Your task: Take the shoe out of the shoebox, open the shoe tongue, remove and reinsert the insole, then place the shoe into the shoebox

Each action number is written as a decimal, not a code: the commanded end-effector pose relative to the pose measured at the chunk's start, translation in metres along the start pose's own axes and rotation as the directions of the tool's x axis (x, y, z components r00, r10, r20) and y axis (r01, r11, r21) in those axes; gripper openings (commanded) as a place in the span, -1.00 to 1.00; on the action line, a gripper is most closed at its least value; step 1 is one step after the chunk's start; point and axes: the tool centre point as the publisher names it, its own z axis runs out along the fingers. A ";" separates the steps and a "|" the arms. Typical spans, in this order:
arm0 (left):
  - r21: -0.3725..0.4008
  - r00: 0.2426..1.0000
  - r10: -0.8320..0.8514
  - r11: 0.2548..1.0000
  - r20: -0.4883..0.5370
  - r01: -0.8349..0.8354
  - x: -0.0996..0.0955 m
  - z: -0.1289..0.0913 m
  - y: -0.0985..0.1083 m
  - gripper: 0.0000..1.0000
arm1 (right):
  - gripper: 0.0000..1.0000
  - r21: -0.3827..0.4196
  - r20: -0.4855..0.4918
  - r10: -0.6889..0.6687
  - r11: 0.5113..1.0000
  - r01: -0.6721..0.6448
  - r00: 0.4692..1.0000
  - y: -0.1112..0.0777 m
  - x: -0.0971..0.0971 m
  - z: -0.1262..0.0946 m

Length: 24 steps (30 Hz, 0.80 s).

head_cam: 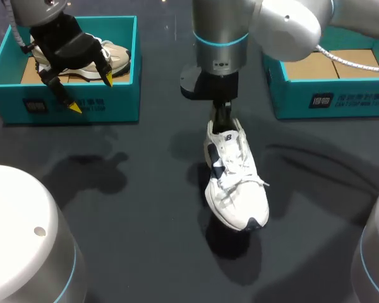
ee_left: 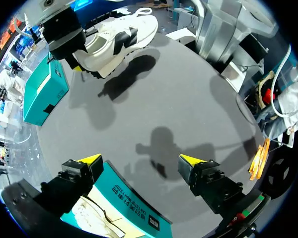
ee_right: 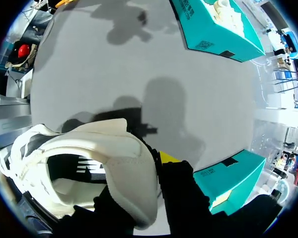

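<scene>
A white shoe [head_cam: 235,183] with navy patches hangs toe-forward over the middle of the dark table, its shadow lying apart from it. My right gripper [head_cam: 222,117] is shut on the heel collar. In the right wrist view one yellow-tipped finger [ee_right: 168,157] presses the outside of the shoe [ee_right: 114,148] and the other is hidden inside it. My left gripper [head_cam: 91,93] stands open over the left teal shoebox [head_cam: 69,104], which holds a beige shoe [head_cam: 117,58]. In the left wrist view my left gripper [ee_left: 139,161] has nothing between its fingers, and the white shoe [ee_left: 120,33] is far ahead.
A second teal shoebox [head_cam: 328,95] stands at the back right, its cardboard floor showing. It also appears beside the shoe's heel in the right wrist view [ee_right: 228,181]. The left box's rim [ee_left: 129,198] lies well below my left gripper.
</scene>
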 end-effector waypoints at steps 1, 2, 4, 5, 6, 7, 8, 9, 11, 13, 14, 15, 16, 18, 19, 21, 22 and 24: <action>-0.002 1.000 0.000 1.000 -0.002 0.000 0.000 0.000 0.000 1.00 | -1.00 -0.014 -0.012 0.000 1.000 0.000 1.000 -0.014 -0.006 -0.038; -0.002 1.000 0.000 1.000 -0.002 0.000 0.000 0.000 0.000 1.00 | -1.00 -0.014 -0.012 0.000 1.000 0.000 1.000 -0.014 -0.006 -0.038; -0.002 1.000 0.000 1.000 -0.002 0.000 0.000 0.000 0.000 1.00 | -1.00 -0.014 -0.012 0.000 1.000 0.000 1.000 -0.014 -0.006 -0.038; -0.002 1.000 0.000 1.000 -0.002 0.000 0.000 0.000 0.000 1.00 | -1.00 -0.014 -0.012 0.000 1.000 0.000 1.000 -0.014 -0.006 -0.038; -0.002 1.000 0.000 1.000 -0.002 0.000 0.000 0.000 0.000 1.00 | -1.00 -0.014 -0.012 0.000 1.000 0.000 1.000 -0.014 -0.006 -0.038; -0.002 1.000 0.000 1.000 -0.002 0.000 0.000 0.000 0.000 1.00 | -1.00 -0.014 -0.012 0.000 1.000 0.000 1.000 -0.014 -0.006 -0.038; -0.002 1.000 0.000 1.000 -0.002 0.000 0.000 0.000 0.000 1.00 | -1.00 -0.014 -0.012 0.000 1.000 0.000 1.000 -0.014 -0.006 -0.038; -0.002 1.000 0.000 1.000 -0.002 0.000 0.000 0.000 0.000 1.00 | -1.00 -0.014 -0.012 0.000 1.000 0.000 1.000 -0.014 -0.006 -0.038; -0.002 1.000 0.000 1.000 -0.002 0.000 0.000 0.000 0.000 1.00 | -1.00 -0.014 -0.012 0.000 1.000 0.000 1.000 -0.014 -0.006 -0.038; -0.002 1.000 0.000 1.000 -0.002 0.000 0.000 0.000 0.000 1.00 | -1.00 -0.014 -0.012 0.000 1.000 0.000 1.000 -0.014 -0.006 -0.038; -0.002 1.000 0.000 1.000 -0.002 0.000 0.000 0.000 0.000 1.00 | -1.00 -0.014 -0.012 0.000 1.000 0.000 1.000 -0.014 -0.006 -0.038; -0.002 1.000 0.000 1.000 -0.002 0.000 0.000 0.000 0.000 1.00 | -1.00 -0.014 -0.012 0.000 1.000 0.000 1.000 -0.014 -0.006 -0.038; -0.002 1.000 0.000 1.000 -0.002 0.000 0.000 0.000 0.000 1.00 | -1.00 -0.014 -0.012 0.000 1.000 0.000 1.000 -0.014 -0.006 -0.038; -0.002 1.000 0.000 1.000 -0.002 0.000 0.000 0.000 0.000 1.00 | -1.00 -0.014 -0.012 0.000 1.000 0.000 1.000 -0.014 -0.006 -0.038; -0.002 1.000 0.000 1.000 -0.002 0.000 0.000 0.000 0.000 1.00 | -1.00 -0.014 -0.012 0.000 1.000 0.000 1.000 -0.014 -0.006 -0.038; -0.002 1.000 0.000 1.000 -0.002 0.000 0.000 0.000 0.000 1.00 | -1.00 0.004 -0.021 0.003 1.000 -0.003 1.000 -0.022 -0.017 -0.043; -0.002 1.000 0.000 1.000 -0.002 0.000 0.000 0.000 0.000 1.00 | -1.00 -0.005 -0.009 0.008 1.000 -0.008 1.000 -0.027 -0.021 -0.046; -0.002 1.000 0.000 1.000 -0.002 0.000 0.000 0.000 0.000 1.00 | -1.00 -0.005 -0.010 0.007 1.000 -0.007 1.000 -0.034 -0.030 -0.051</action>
